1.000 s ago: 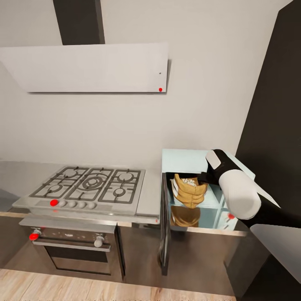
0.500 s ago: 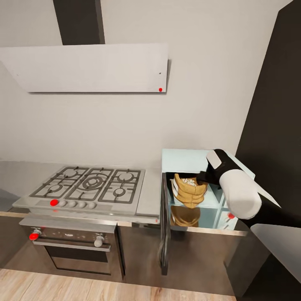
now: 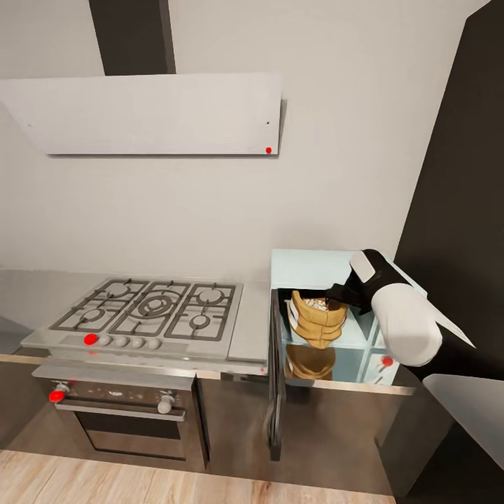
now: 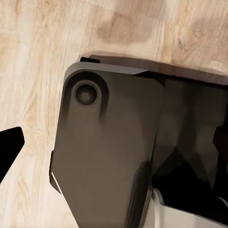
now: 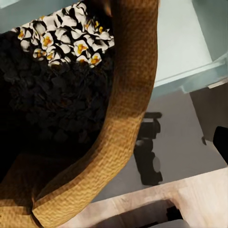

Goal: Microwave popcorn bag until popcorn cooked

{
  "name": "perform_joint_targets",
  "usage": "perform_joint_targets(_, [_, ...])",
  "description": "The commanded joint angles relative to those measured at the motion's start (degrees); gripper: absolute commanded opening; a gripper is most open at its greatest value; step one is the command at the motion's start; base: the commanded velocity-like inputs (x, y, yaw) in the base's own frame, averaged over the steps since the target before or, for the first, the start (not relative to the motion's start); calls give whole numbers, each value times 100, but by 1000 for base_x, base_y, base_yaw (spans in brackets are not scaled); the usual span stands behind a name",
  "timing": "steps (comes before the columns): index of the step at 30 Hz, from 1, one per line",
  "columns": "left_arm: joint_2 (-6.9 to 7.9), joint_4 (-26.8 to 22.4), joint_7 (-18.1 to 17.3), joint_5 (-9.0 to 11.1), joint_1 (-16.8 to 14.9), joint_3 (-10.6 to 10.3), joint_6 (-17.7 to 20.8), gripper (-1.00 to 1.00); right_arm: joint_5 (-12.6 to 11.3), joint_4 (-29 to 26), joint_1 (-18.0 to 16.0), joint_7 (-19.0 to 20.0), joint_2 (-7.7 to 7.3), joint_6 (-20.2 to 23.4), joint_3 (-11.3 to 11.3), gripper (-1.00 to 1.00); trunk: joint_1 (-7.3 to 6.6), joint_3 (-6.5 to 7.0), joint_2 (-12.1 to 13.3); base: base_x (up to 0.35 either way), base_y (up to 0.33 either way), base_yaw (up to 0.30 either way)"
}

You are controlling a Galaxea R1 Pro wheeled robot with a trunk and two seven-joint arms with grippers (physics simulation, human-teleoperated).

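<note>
Slightly upward and rightward since a second ago, my right gripper has drifted; whether it clamps the popcorn bag I cannot tell. Bag stands upright inside the microwave, just left of the claw.

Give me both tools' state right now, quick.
Left tool: cannot tell; the left wrist view shows the robot's base over wood floor.
Right tool: at the popcorn bag's rim, inside the microwave; grip cannot be told.
</note>
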Motion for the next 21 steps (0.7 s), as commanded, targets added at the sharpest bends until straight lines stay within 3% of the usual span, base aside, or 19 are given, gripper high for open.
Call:
perform_joint_targets(1, [-5, -11, 2, 9, 2, 12, -6, 100, 5, -9, -5, -23, 7, 17, -33, 100, 2, -9, -8, -25, 0, 0])
perform_joint_targets(6, [-7, -11, 3, 6, 6, 2, -8, 100, 5, -9, -11, -23, 11, 17, -33, 100, 2, -9, -8, -186, 0, 0])
perform_joint_targets(21, [-3, -11, -2, 26, 2, 39, -7, 100, -10, -90, -75, 37, 11, 17, -51, 100, 2, -9, -8, -8, 0, 0])
